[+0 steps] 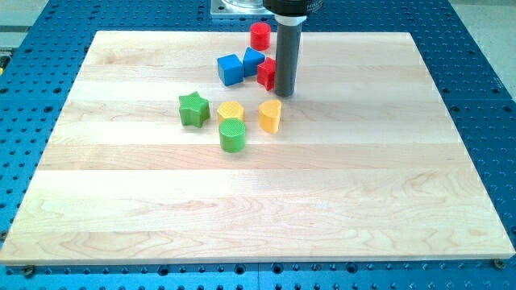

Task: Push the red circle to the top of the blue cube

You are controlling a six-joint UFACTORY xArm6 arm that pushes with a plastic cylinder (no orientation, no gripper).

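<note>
The red circle [260, 35], a short red cylinder, stands near the board's top edge. A blue cube [230, 69] lies below and left of it, with a second blue block [254, 60] touching its right side. A red block [266, 73], shape unclear, sits right of these, partly hidden by my rod. My tip [285, 94] rests on the board just right of that red block, below and right of the red circle.
A green star [193, 109], a yellow hexagon-like block [230, 112], a green cylinder [232, 135] and a yellow heart-like block [271, 115] cluster below the blue blocks. The wooden board [258, 209] lies on a blue perforated table.
</note>
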